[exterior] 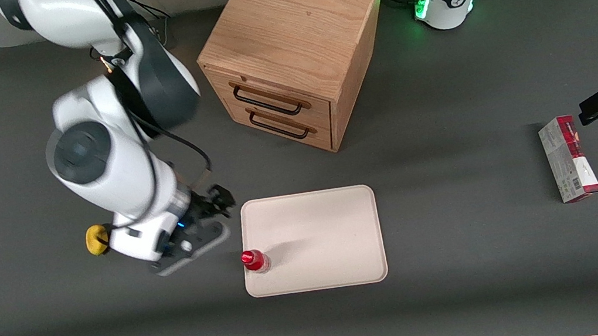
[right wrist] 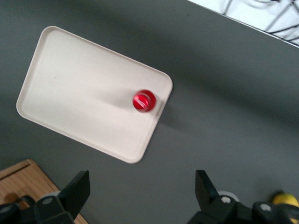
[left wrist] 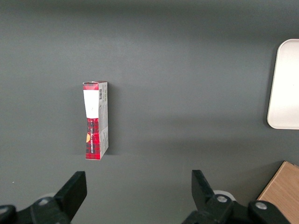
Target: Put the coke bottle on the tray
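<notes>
Bottle handling looks easy: the coke bottle is small and slim, so probably light, with a hard, smooth and likely slippery plastic body, and tall enough for its narrow base to tip if nudged sideways. The best hold would be across the labelled body below the red cap, the fingers closing level on either side.

It stands upright on the tray, in the corner nearest the working arm and the front camera, close to the rim. Judged from that, the placing looks done.

The tool hangs above the table just off the tray's edge at about 10 o'clock from the bottle, fingers spread wide and holding nothing; the right wrist view shows both fingers well apart with bare table between them.

The tray is a flat cream-white rectangle, matte, with rounded corners and a low rim. At 12 o'clock from it sits a wooden two-drawer cabinet with dark wire handles. A red-and-white carton lies on its long narrow side toward the parked arm's end. The table is dull dark grey.
</notes>
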